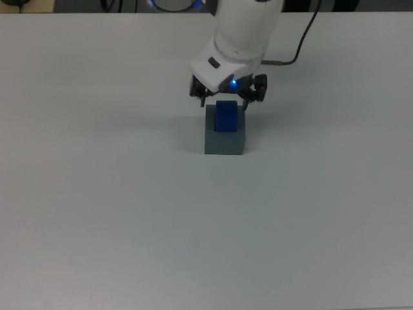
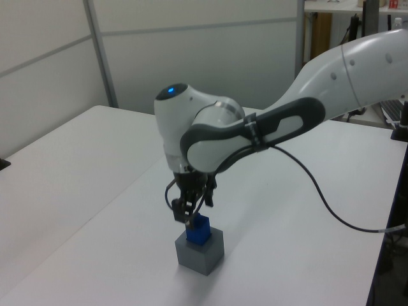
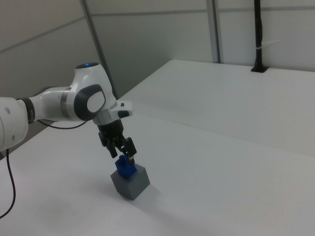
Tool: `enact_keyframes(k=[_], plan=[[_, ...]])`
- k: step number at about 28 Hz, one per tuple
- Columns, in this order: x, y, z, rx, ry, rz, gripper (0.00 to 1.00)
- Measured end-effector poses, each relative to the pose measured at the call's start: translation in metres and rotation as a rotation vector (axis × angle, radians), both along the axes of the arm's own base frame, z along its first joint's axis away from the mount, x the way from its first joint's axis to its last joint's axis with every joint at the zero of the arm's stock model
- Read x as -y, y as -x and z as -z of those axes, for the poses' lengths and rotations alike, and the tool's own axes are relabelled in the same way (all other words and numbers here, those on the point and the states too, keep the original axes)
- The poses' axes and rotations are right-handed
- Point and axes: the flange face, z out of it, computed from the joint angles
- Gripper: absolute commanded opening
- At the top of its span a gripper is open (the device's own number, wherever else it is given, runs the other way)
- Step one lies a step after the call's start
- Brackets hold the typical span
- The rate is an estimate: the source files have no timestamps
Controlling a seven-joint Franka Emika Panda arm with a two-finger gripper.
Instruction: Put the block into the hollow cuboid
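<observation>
Blue against grey, the block (image 1: 226,117) sits in the square recess of the hollow cuboid (image 1: 225,139), its lower part sunk in and its upper part standing proud of the cuboid's top face; we see this in all three views, with the cube (image 2: 198,230) showing above the grey box (image 2: 200,252) in the left view and likewise (image 3: 126,167) above the box (image 3: 130,182) in the right view. The cuboid rests flat on the white table (image 1: 129,213), toward the top view's upper middle. We find the gripper (image 1: 226,101) just above the block, its two fingers spread apart to either side and holding nothing; in the top view the fingertips (image 1: 201,98) hang clear of the cube's sides. From the left view the gripper (image 2: 189,215) hangs a little over the cube, and the same small gap shows in the right view (image 3: 125,153). A blue light glows on the wrist. A black cable (image 2: 319,197) loops from the white arm (image 2: 268,121) down across the table toward the left view's right edge.
</observation>
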Motion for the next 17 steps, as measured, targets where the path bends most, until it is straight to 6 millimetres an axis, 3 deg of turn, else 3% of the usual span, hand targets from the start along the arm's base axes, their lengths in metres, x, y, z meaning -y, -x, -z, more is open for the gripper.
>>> enact_keyframes(k=[9, 17], plan=[[0.051, 0.023, -0.072, 0.009, 0.006, 0.039, 1.0], [0.096, 0.057, -0.134, 0.01, 0.008, 0.004, 1.0]])
